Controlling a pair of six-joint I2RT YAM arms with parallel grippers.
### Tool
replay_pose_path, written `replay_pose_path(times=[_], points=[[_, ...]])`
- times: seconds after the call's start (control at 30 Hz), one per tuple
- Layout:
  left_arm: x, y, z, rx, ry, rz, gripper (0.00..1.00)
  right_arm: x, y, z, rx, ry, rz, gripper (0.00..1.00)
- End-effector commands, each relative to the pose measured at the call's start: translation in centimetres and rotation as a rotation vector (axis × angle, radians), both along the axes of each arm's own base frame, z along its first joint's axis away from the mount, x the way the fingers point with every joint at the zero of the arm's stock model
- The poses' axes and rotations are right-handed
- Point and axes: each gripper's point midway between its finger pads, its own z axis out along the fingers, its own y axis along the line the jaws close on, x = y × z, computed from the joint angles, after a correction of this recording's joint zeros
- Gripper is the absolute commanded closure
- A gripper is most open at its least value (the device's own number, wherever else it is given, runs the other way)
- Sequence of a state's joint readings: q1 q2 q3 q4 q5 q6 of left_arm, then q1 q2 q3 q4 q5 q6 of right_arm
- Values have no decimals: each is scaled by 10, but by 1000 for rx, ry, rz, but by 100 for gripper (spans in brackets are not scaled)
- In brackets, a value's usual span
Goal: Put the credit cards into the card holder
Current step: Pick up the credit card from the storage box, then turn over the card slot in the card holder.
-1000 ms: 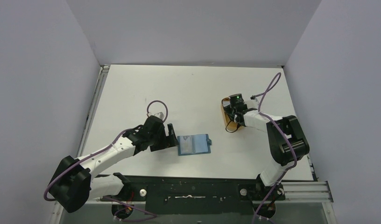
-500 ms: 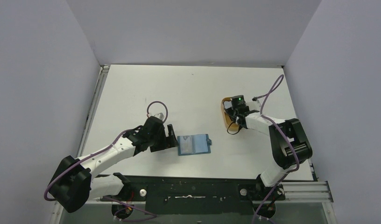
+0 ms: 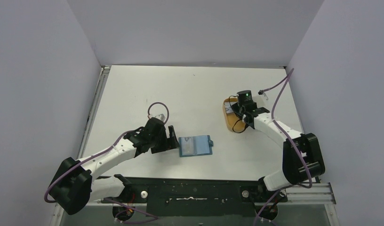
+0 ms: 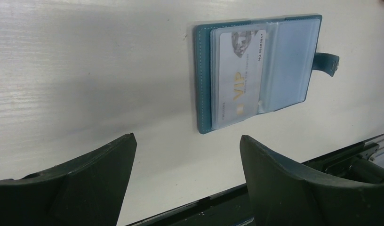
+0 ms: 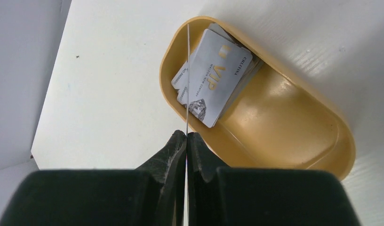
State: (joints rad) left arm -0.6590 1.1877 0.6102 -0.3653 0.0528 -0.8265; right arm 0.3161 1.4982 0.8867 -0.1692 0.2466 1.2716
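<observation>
Right gripper [image 5: 186, 136]: my jaws pinched on one card [image 5: 187, 70] (seen edge-on) over the orange tray [image 5: 293, 141], at right.
Credit cards [image 5: 218, 77]: stacked in that tray.
Left gripper [image 4: 186, 139]: spread wide, left of the card holder [image 4: 204, 70].

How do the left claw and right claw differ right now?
The left claw is open and empty; the right claw is shut on a credit card, seen edge-on. The left claw sits beside the open card holder; the right claw is above the orange tray, where a card stack lies. Both are dark two-finger claws.
</observation>
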Motion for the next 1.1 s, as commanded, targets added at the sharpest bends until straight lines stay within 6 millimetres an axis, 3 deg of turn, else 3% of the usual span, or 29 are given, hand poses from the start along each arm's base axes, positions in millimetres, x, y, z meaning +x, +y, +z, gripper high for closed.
replay_pose_path(times=[0.0, 0.17, 0.27, 0.43, 0.53, 0.7, 0.8, 0.9, 0.93, 1.07], points=[[12, 2, 18, -7, -72, 15, 21, -5, 0, 55, -72, -68, 95, 100], [18, 9, 40, 20, -152, -1, 20, -41, 29, 95, -105, -87, 442, 100], [20, 6, 55, 19, -188, -27, 19, -80, 57, 108, -66, -109, 732, 100], [21, -13, 74, -8, -220, -66, 12, -146, 81, 114, 15, -140, 1028, 100], [26, -25, 79, -20, -224, -62, 3, -176, 88, 102, 10, -125, 1134, 100], [39, -37, 74, -134, -222, -10, 3, -215, 99, 58, -34, 0, 1254, 100], [38, -54, 78, -186, -222, -79, 4, -226, 101, 37, -67, 59, 1279, 100], [34, -71, 77, -119, -201, -154, 10, -230, 100, 21, -78, 95, 1272, 100], [30, -85, 69, -69, -170, -192, 14, -231, 99, 16, -80, 101, 1265, 100], [34, -107, 58, -20, -144, -228, 21, -234, 91, 12, -106, 131, 1259, 100]])
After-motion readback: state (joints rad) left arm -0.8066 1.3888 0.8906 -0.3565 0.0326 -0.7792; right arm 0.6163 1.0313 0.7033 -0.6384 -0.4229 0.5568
